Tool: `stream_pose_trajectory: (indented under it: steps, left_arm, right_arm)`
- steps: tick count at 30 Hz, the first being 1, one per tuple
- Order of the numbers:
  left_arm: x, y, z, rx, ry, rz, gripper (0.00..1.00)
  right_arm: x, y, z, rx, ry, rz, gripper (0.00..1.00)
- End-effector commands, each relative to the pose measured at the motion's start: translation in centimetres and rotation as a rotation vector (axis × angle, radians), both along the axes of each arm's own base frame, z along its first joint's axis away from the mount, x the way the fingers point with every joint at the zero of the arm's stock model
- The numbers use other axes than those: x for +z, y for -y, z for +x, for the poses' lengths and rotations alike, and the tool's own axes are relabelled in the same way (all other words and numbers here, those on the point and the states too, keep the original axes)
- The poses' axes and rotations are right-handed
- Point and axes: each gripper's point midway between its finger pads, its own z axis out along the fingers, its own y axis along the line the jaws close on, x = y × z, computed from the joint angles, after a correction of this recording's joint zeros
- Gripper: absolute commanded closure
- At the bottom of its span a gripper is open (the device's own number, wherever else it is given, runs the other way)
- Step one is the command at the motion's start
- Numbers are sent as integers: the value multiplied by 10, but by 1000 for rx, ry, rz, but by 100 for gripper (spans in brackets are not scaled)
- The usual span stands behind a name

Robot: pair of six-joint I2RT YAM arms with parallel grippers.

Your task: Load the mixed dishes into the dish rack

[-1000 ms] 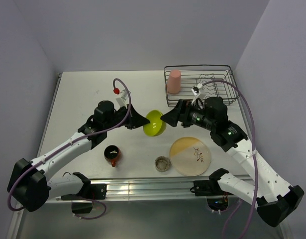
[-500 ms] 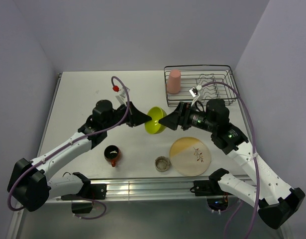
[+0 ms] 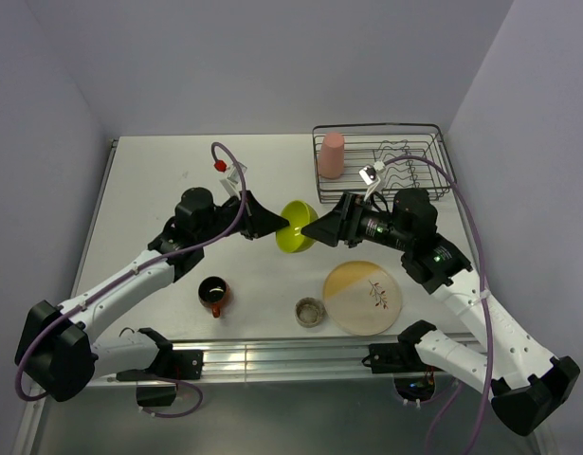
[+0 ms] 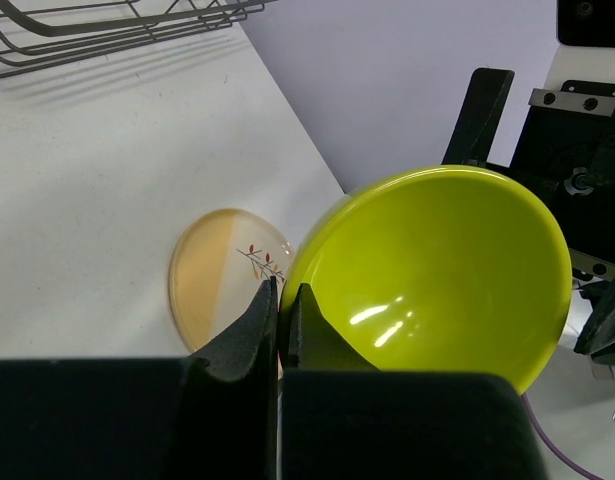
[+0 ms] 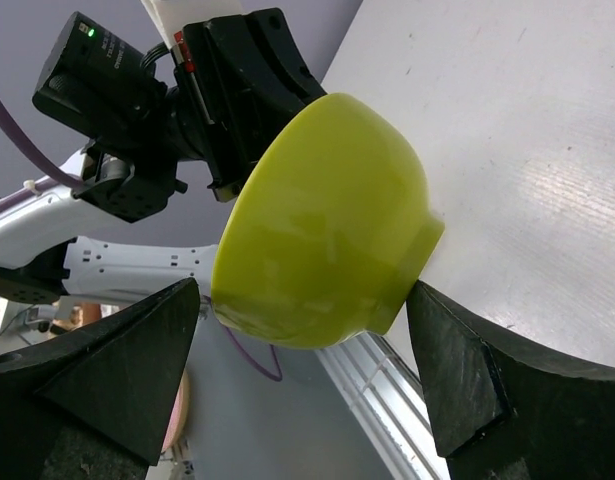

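White bench (image 3: pixel 158 190) carries the whole job, with the dish rack (image 3: pixel 381 161) at its far right corner and only the pink tumbler (image 3: pixel 332 154) standing in the rack's left end. The pale-yellow plate (image 3: pixel 363 297) lies flat near the front edge, not yet loaded.

The lime-green bowl (image 3: pixel 296 229) is the piece in hand. It sits mid-bench between the two arms, tipped on its side and apparently lifted clear of the surface, near the rack but outside it. The left fingers (image 4: pixel 265 318) are pinched narrow on its rim, one inside and one outside the wall. The right fingers (image 3: pixel 315 230) are spread wide, one on each side of the bowl's outer body, with no contact visible in the right wrist view.

This reads as a handover from left arm to right, caught just before the second grip. Next, the right fingers would need to shut on the bowl's body or foot. That wall is glossy and curved, so the hold should be firm before the left fingers let go of the rim. The right arm could then carry the bowl to the free wires beside the tumbler.

The orange mug (image 3: pixel 213 295) and the tiny beige cup (image 3: pixel 310 310) wait at the front of the bench.
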Motion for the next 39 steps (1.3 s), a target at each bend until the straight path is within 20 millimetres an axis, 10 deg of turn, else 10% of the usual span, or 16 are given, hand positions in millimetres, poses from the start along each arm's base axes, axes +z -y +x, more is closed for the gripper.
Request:
stream_pose_trajectory:
  steps: [1, 18, 26, 30, 32, 39]
  left_arm:
    - [39, 3, 6, -11, 113, -64, 100]
    - [41, -2, 9, 15, 171, -20, 100]
    - [35, 0, 8, 1, 159, -19, 100]
    - [34, 0, 9, 3, 153, -19, 99]
    - [32, 0, 11, 8, 142, -9, 93]
    - [29, -4, 11, 24, 140, 7, 51]
  right_arm:
    - [18, -6, -9, 53, 30, 63, 9]
    - [20, -8, -7, 42, -18, 81, 15]
    - [19, -11, -3, 41, -24, 99, 44]
    - [16, -10, 2, 22, -29, 89, 86]
    - [14, -11, 4, 18, -36, 84, 100]
    - [11, -8, 9, -15, -25, 76, 100]
